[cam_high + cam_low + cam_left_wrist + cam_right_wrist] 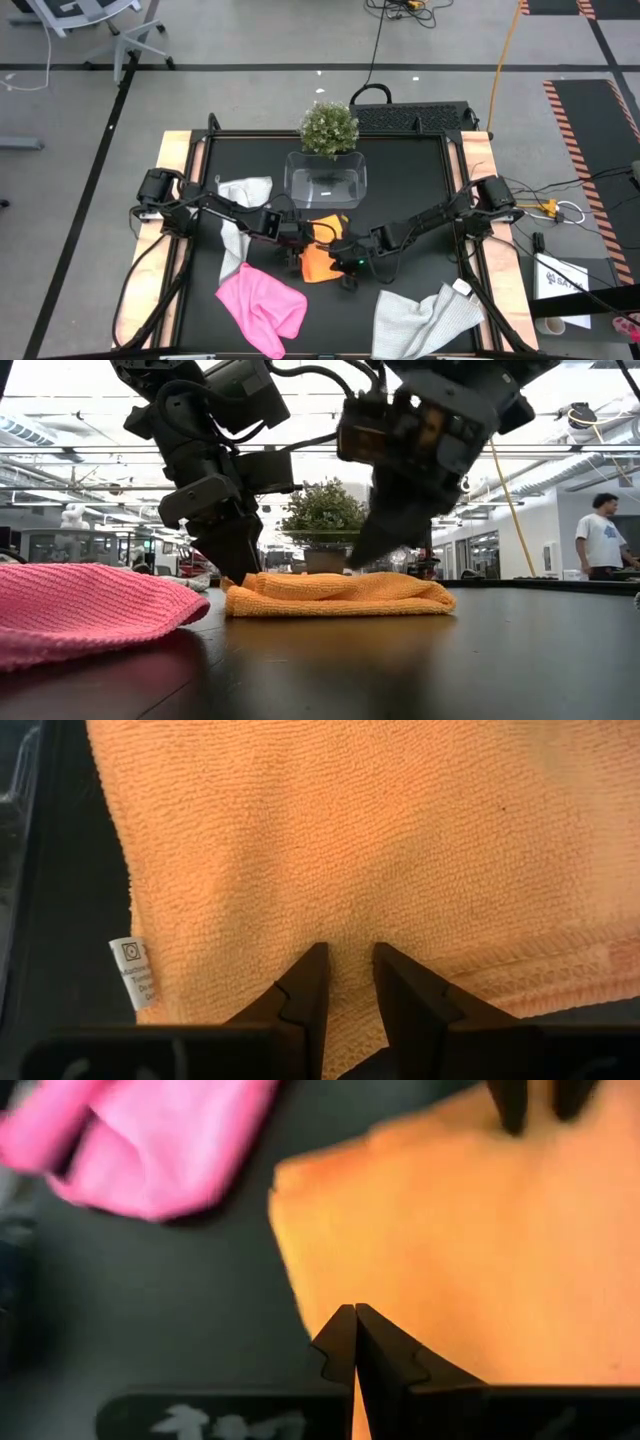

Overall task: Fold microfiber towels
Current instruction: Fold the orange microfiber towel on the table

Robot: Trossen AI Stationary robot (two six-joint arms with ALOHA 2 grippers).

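The orange towel (322, 256) lies in the middle of the black table, in layers, as a low flat bundle (340, 594). My left gripper (297, 248) is at the towel's left end, part open over it. My right gripper (350, 265) is shut with nothing between its fingers (355, 1312) and slants down over the towel's right part. The pink towel (262, 305) lies crumpled near the front edge. One grey towel (240, 215) lies at the left and another grey towel (425, 320) at the front right. My left gripper has its two fingers apart at the orange towel, close to the hemmed edge (345, 955) and near the white label (131, 970). The fingers slant down from the table's left. The towel rests on the table; one layer or several, I cannot tell. My right gripper's shut tips stand over the orange towel near its edge (300, 1295); I cannot tell whether they touch it.
A clear plastic tub (327, 180) stands behind the orange towel, with a small potted plant (330, 127) beyond it. A person (602, 538) stands in the room far off at the right. Bare black table shows right of the tub (420, 190).
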